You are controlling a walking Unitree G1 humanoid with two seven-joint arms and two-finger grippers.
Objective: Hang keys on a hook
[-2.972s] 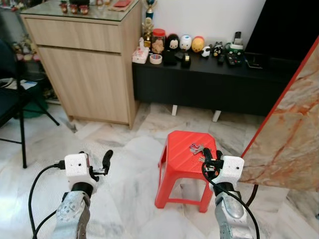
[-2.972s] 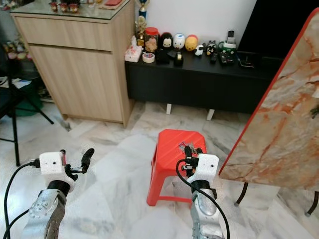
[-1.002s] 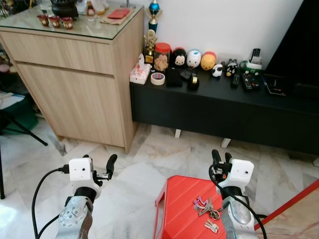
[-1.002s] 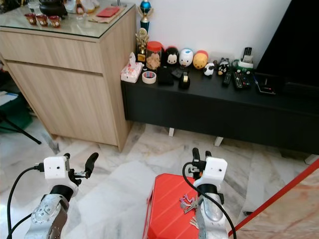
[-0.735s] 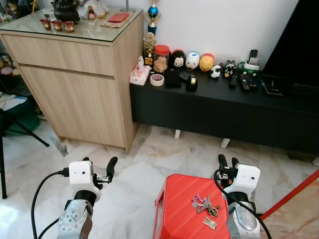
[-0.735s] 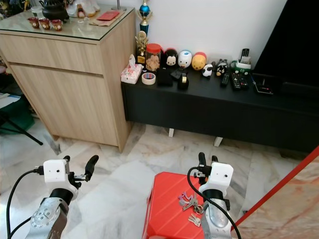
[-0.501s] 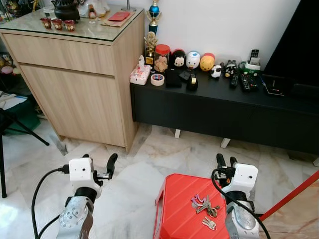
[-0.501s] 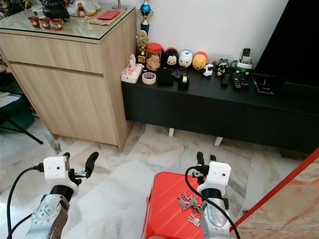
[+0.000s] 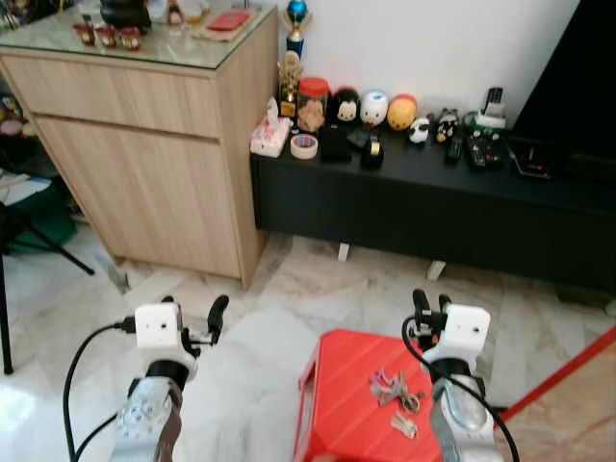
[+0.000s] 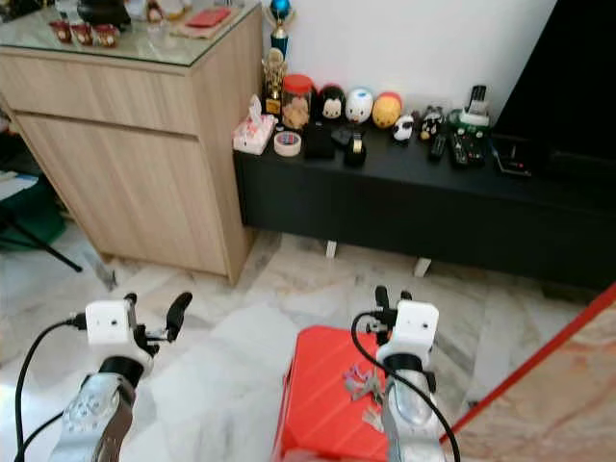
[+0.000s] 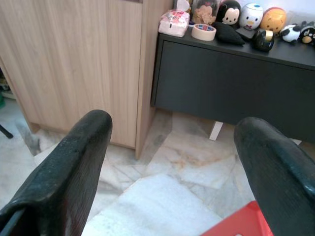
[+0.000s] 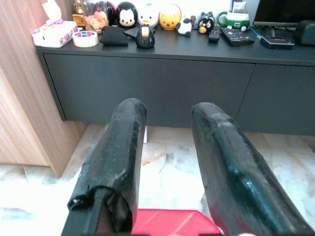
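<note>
Your camera has dipped a little since half a second ago; the keys [image 9: 394, 395] lie where they did on the red stool [image 9: 337, 404]. They sit just below and left of your right end effector [image 9: 430, 305], apart from it, its fingers close together and grasping nothing. Your left end effector [image 9: 196, 310] hangs released over the marble floor [image 9: 250, 298]. No writing is readable. You see a small loose bunch, silver with a pinkish piece.
</note>
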